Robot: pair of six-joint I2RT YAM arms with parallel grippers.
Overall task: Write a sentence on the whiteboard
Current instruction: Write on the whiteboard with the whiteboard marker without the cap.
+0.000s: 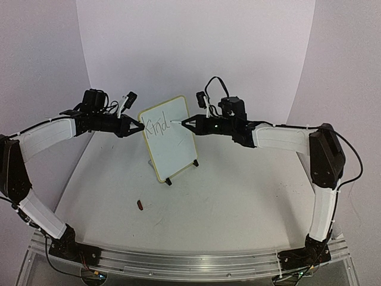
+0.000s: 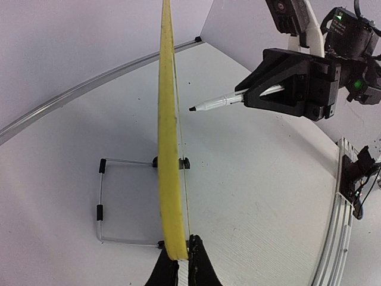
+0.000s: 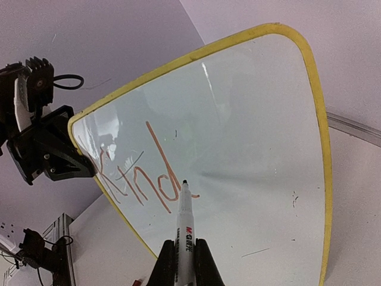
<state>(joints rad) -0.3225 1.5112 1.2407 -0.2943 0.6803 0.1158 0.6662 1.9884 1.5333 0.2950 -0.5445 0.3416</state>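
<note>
One whiteboard [image 1: 177, 152] stands upright on the surface, and the left claw [image 1: 141, 126] is clenched on its yellow edge. The right claw [image 1: 182, 123] grasps the one marker [image 3: 185, 223]. Its long axis points at the board, with the tip just off the face beside the sentence [image 3: 140, 179], four letters "Kind". I judge the next letter belongs further toward the right arm.

Whiteboard [image 1: 172, 143] stands on table [image 1: 238, 202] btwn the grippers: left gripper [image 1: 140, 126] on its left edge, right gripper [image 1: 182, 123] w/ marker [image 3: 185, 220] at its front. Small bit [image 1: 140, 205] lies on table before it.
</note>
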